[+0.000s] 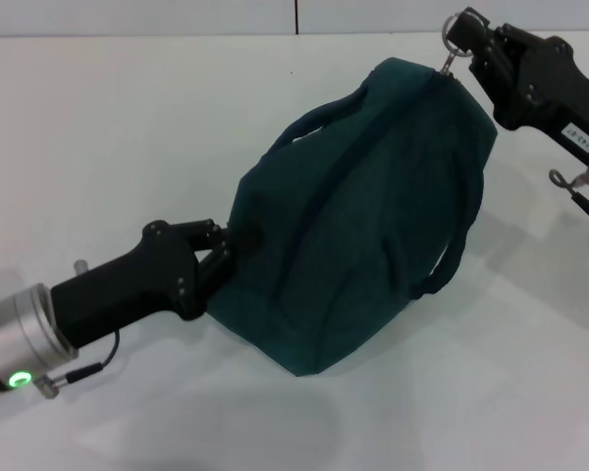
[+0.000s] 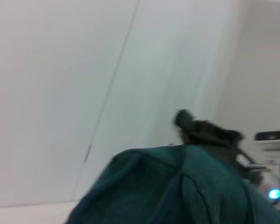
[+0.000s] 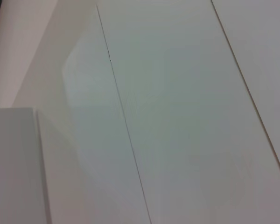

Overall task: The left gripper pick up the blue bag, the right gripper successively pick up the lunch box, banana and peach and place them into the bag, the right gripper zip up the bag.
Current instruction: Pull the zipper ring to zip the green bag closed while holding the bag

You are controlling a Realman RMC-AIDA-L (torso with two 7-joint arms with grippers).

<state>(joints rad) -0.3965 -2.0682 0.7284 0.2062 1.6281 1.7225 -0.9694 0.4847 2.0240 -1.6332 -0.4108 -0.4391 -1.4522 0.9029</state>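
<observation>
Blue bag [image 1: 358,221] observed zipped and resting on the white tabletop [image 1: 128,147].
The left claw [image 1: 219,251] is clamped on the bag's near-left end. The right claw [image 1: 463,47] is closed on the ring zip pull [image 1: 455,32] at the bag's far end.

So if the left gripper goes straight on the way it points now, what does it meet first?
The bag, it seems: the left gripper already sits at its near end, pointing into the fabric. Whether it grips the cloth is hidden.
</observation>
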